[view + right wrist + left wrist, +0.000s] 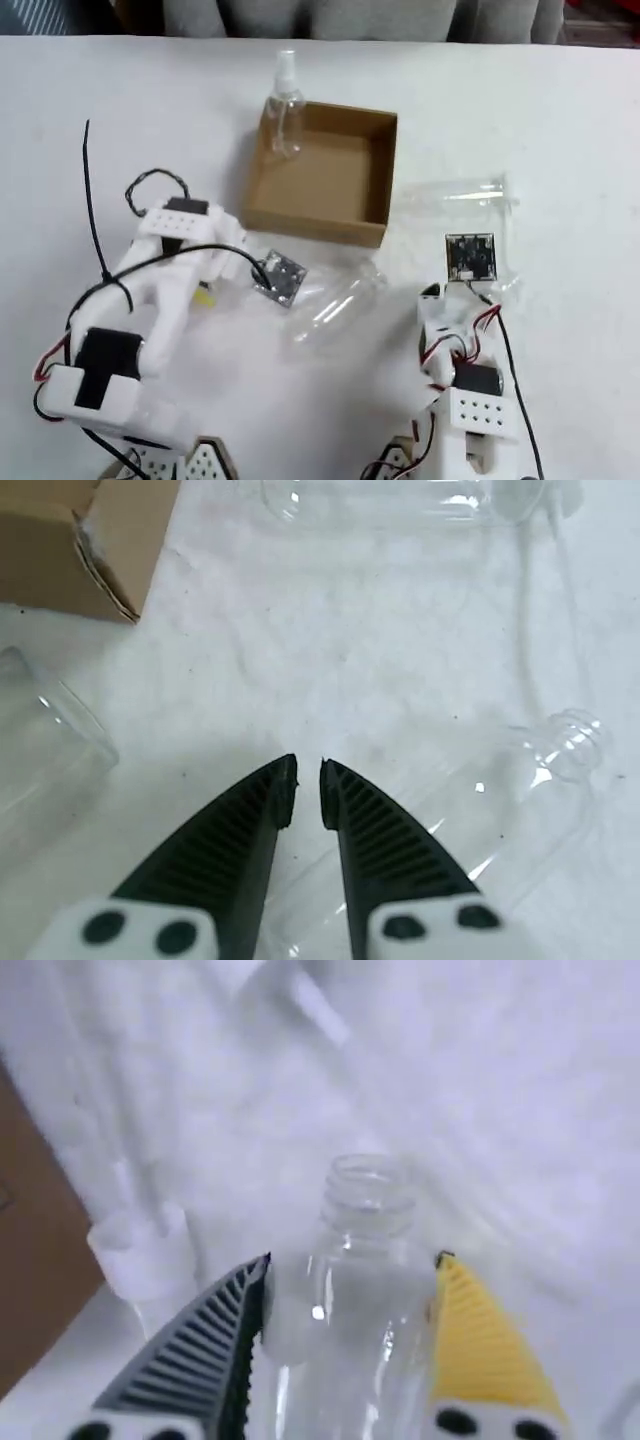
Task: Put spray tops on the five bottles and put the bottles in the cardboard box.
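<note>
A hobby robotics bench, as I see it through my feed.
I work over a white-covered tabletop [560,120] with white plastic arms [160,290], bare circuit boards [469,256] and loose black cables [94,200] trailing about; grey pleated fabric [400,18] runs along the far edge.

Tabletop [560,120], white. Bears:
- open cardboard box [318,226], near the middle
- clear bottle [335,305], on its side, just in front of the box
- second clear bottle [460,192], on its side, beside the box
- third bottle [525,795], uncapped, lying down
- black cable [95,200]
</note>
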